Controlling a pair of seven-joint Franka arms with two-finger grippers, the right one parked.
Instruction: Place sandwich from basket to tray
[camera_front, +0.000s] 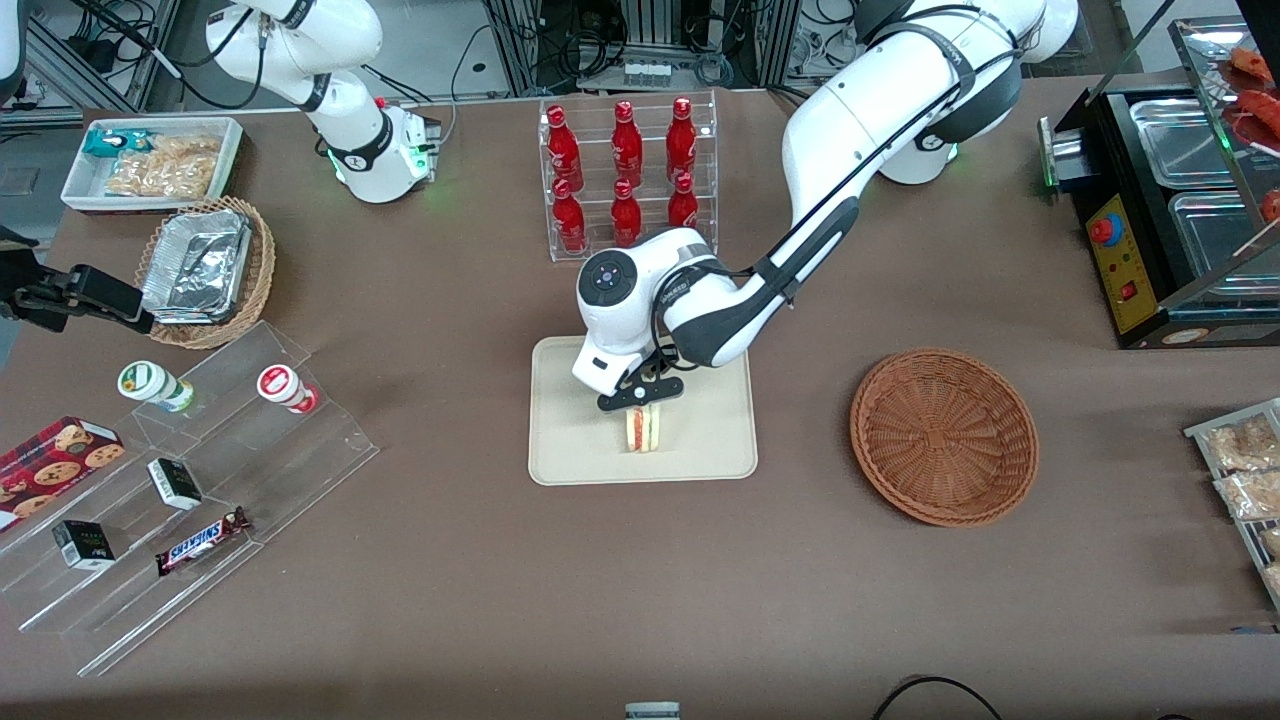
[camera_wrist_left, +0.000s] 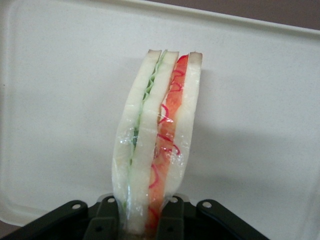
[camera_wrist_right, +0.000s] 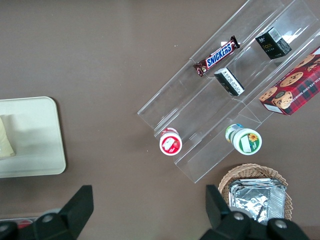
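The sandwich (camera_front: 642, 428) is a small wedge of white bread with red and green filling layers, standing on edge over the middle of the cream tray (camera_front: 570, 450). My gripper (camera_front: 641, 398) hangs just above the tray and is shut on the sandwich (camera_wrist_left: 156, 145), with one black finger (camera_wrist_left: 106, 217) pressed against each bread face. In the wrist view the tray (camera_wrist_left: 60, 100) fills the background under the sandwich. The reddish-brown woven basket (camera_front: 943, 436) lies beside the tray toward the working arm's end of the table and holds nothing.
A clear rack of red bottles (camera_front: 626, 175) stands farther from the front camera than the tray. A clear stepped display (camera_front: 190, 490) with snacks, a tan wicker basket with foil containers (camera_front: 205, 270) and a white bin of snack bags (camera_front: 152, 165) lie toward the parked arm's end. A black machine (camera_front: 1160, 215) stands at the working arm's end.
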